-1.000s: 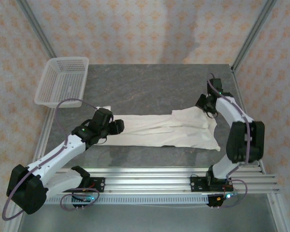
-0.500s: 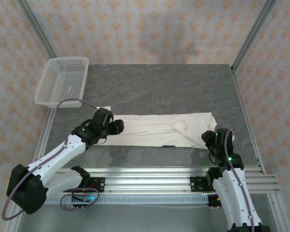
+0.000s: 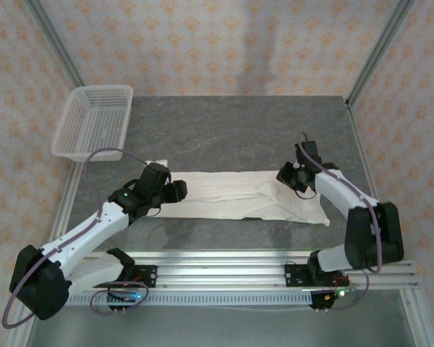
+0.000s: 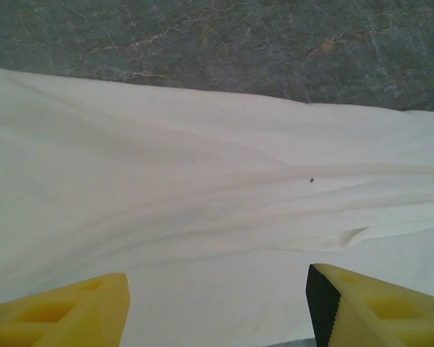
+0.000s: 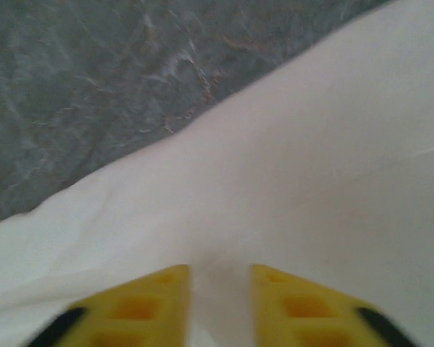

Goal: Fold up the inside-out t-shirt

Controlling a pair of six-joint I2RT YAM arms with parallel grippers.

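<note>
The shirt (image 3: 235, 196) is being kept stretched in a long flat band mid-table (image 3: 224, 130), with its long axis left to right. It's thin, soft, off-white, lightly creased cloth on mottled grey. The left gripper (image 4: 217, 303) is being held wide apart over its left end. The right gripper (image 5: 220, 289) is being moved over cloth near the right end.

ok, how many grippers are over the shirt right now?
2. The left gripper is at the left end of the shirt; the right gripper is over its right part, near the far edge.
</note>
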